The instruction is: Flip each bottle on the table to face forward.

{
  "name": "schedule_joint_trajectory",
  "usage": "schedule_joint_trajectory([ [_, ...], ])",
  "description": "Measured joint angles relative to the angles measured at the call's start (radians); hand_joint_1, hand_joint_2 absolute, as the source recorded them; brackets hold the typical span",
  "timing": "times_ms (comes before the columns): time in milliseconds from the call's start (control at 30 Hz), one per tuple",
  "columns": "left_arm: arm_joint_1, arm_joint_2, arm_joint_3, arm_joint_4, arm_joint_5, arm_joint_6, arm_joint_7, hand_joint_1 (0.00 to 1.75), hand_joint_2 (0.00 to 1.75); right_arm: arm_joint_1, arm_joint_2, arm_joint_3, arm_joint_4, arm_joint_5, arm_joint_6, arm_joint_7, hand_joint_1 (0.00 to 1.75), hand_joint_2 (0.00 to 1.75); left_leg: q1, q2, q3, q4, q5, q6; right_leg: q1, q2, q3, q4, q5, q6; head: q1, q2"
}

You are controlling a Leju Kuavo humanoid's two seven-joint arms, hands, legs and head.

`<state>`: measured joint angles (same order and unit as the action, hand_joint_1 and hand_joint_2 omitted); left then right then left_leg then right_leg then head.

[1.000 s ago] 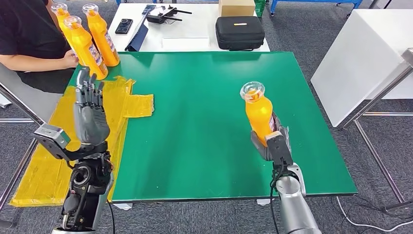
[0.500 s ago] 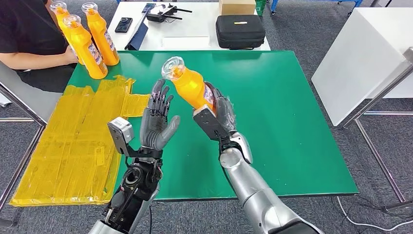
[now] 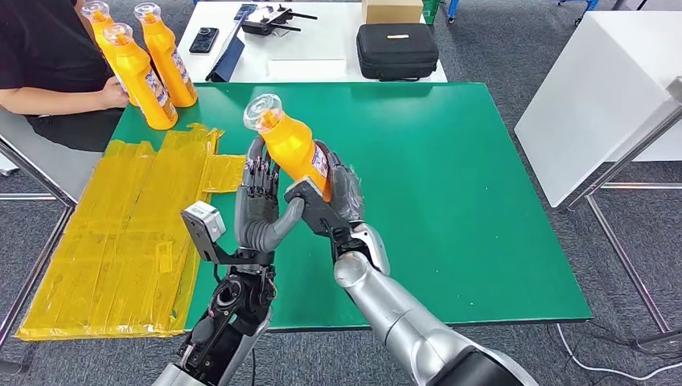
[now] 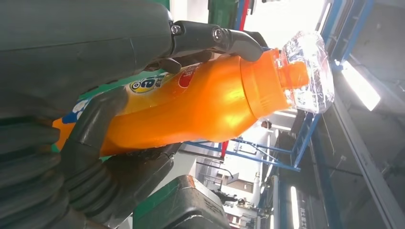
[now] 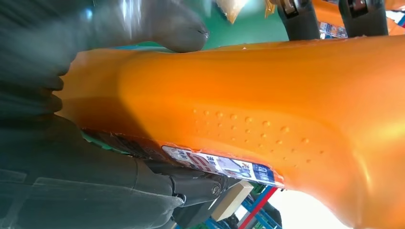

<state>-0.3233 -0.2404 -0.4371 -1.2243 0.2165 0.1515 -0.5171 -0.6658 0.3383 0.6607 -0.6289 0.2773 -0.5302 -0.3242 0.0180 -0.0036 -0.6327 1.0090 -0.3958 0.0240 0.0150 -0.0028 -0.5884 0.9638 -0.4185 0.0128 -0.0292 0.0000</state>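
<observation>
Green matting is covering the desk (image 3: 482,201), which is carrying the whole scene and serving as the landmark. Yellow plastic sheeting (image 3: 121,233) is lying over the desk's left edge and hanging beyond it. A white table (image 3: 314,48) is standing behind the desk's far edge, bearing a black case (image 3: 396,52), a cardboard box (image 3: 391,11) and a phone (image 3: 204,40). A person in a black top (image 3: 44,64) is sitting at the desk's far left corner, a hand resting beside three orange bottles (image 3: 149,72) that are standing upright on that corner.

Above the desk's middle, the right hand (image 3: 331,197) is gripping the lower body of an orange bottle (image 3: 293,149), its fingers (image 5: 191,183) clenching around the labelled part. This bottle is being held in the air, tilting with its clear cap (image 3: 263,111) pointing toward the desk's far left corner. The left hand (image 3: 261,205) is just beside it, wide open; in the left wrist view its fingertips (image 4: 224,38) are at the bottle's shoulder.
</observation>
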Motion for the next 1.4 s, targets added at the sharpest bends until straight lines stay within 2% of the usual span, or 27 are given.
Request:
schedule_joint_trajectory([
  [167, 0.000, 0.002, 0.008, 0.006, 0.010, 0.010, -0.008, 0.00, 1.75, -0.025, -0.003, 0.064, 0.031, -0.012, -0.043, 0.015, 1.75, 1.75, 0.000, 0.000, -0.001, 0.000, 0.000, 0.000, 0.000, 0.000, -0.001, 0.000, 0.000, 0.000, 0.000, 0.000],
  [333, 0.002, 0.009, 0.022, 0.010, 0.015, 0.022, -0.011, 0.00, 1.75, -0.046, -0.004, 0.146, 0.053, 0.022, -0.089, 0.085, 1.75, 1.75, 0.000, 0.000, -0.001, 0.000, 0.000, 0.000, 0.000, 0.000, -0.001, 0.000, 0.000, 0.000, 0.000, 0.000],
  [567, 0.013, 0.019, 0.047, 0.010, 0.018, 0.023, -0.010, 0.00, 1.75, -0.059, -0.008, 0.240, 0.068, 0.007, -0.095, 0.133, 1.75, 1.75, 0.000, 0.000, -0.001, 0.000, 0.000, 0.000, 0.000, 0.000, -0.001, 0.000, 0.000, 0.000, 0.000, 0.000],
  [700, 0.019, 0.021, 0.053, 0.008, 0.017, 0.021, -0.010, 0.00, 0.00, -0.065, -0.010, 0.265, 0.077, 0.005, -0.095, 0.136, 1.75, 1.75, 0.000, 0.000, -0.001, 0.000, 0.000, 0.000, 0.000, -0.001, -0.002, 0.000, 0.000, 0.000, 0.000, 0.000],
  [833, 0.025, 0.027, 0.060, -0.005, 0.049, -0.021, -0.006, 0.00, 0.00, -0.067, -0.010, 0.284, 0.087, -0.045, -0.088, 0.119, 1.75, 1.75, 0.000, 0.000, -0.002, 0.000, 0.000, 0.000, 0.000, -0.001, -0.002, 0.000, 0.000, 0.000, 0.000, 0.000],
  [967, 0.030, 0.046, 0.103, -0.072, 0.058, -0.057, 0.001, 0.00, 0.00, -0.070, -0.009, 0.272, 0.125, -0.100, -0.082, 0.031, 1.75, 1.75, 0.000, 0.001, -0.002, 0.000, 0.000, 0.000, 0.000, 0.000, -0.002, 0.000, 0.000, 0.000, 0.000, 0.000],
  [1167, 0.037, 0.076, 0.191, -0.193, 0.004, -0.058, 0.002, 0.00, 0.00, -0.064, -0.045, 0.175, 0.177, -0.106, -0.084, -0.026, 1.75, 1.75, 0.000, -0.003, -0.003, 0.000, 0.003, 0.000, 0.000, -0.006, -0.003, 0.001, 0.000, -0.001, 0.000, 0.000],
  [1400, 0.045, 0.093, 0.231, -0.231, -0.021, -0.036, -0.019, 0.00, 0.00, -0.054, -0.079, 0.077, 0.192, -0.091, -0.116, -0.047, 1.75, 1.75, 0.000, -0.004, -0.004, 0.000, 0.003, 0.000, 0.000, -0.008, -0.003, 0.001, 0.000, -0.001, 0.000, 0.000],
])
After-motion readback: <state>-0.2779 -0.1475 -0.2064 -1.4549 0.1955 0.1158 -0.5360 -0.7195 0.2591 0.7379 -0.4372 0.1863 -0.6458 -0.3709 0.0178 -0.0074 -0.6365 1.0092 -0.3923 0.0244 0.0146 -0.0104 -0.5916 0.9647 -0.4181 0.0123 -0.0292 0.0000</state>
